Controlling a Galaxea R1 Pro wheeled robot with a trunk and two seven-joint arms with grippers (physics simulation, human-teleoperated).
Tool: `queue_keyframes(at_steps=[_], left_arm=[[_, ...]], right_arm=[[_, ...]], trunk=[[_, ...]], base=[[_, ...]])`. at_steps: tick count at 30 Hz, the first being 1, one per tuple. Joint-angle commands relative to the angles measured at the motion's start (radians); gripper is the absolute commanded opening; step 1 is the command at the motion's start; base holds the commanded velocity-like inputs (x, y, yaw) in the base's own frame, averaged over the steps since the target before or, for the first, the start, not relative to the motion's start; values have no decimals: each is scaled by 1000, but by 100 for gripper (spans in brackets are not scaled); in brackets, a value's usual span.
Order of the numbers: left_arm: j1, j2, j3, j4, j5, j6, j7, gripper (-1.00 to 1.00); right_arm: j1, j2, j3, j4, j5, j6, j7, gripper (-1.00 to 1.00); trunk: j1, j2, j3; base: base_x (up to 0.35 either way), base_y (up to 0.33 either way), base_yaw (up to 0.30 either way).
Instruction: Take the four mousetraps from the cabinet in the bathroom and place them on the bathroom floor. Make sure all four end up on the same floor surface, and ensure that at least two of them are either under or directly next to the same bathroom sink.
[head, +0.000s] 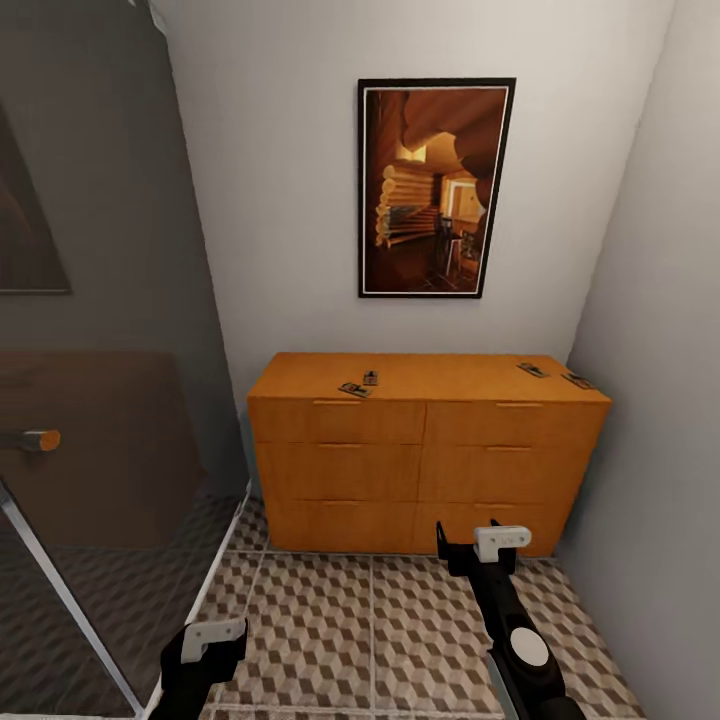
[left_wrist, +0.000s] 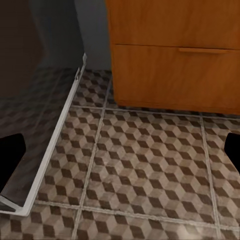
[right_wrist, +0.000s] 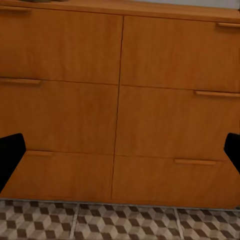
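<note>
traps: four traps lie flat on the cabinet top; none is on the floor yet. One pair, trap A (head: 354, 389) and trap B (head: 371, 378), lies close together near the front edge, above and beyond the left end effector (head: 205, 652), well apart from it. The other pair, trap C (head: 532, 369) and trap D (head: 578, 380), lies near the far corner by the side wall, above and beyond the right end effector (head: 478, 548).
why there: the traps lie loose on the top, not in a drawer, so I judge no drawer need be opened; a grasp from above should do.
cabinet: cabinet (head: 425, 455) stands against the back wall, drawers all shut. It is straight ahead of the right end effector, near but not touching; the right wrist view looks square at the drawer fronts (right_wrist: 120, 100).
right end effector: fingers apart, nothing between them; held low, below the cabinet top, so it must rise before it can reach.
left end effector: fingers apart, empty; held low over the floor (left_wrist: 150, 160), pointing at the cabinet's bottom corner.
floor: cube-pattern tiles, bare under both end effectors.
glass panel: panel (head: 100, 400) with a pale frame rail (left_wrist: 52, 150) runs beside the left end effector and limits room on that side.
picture: framed picture (head: 435, 188) on the wall above the cabinet.
stage: approach, judged; no trap grasped.
</note>
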Motion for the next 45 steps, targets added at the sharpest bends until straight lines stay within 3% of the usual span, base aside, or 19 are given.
queue_keyframes(at_steps=[1, 25, 45], left_arm=[[0, -1, 1, -2, -4, 5, 2, 100], [0, -1, -7, 5, -4, 6, 3, 100], [0, -2, -11, 7, -4, 6, 3, 100]], right_arm=[[-1, 0, 2, -1, 9, 8, -6, 100], [-1, -1, 2, -1, 9, 8, -6, 100], [-1, -1, 2, -1, 9, 8, -6, 100]], trunk=[[0, -1, -1], [0, -1, -1], [0, -1, 5]], base=[[0, -6, 132], [49, -128, 17], [222, -43, -64]])
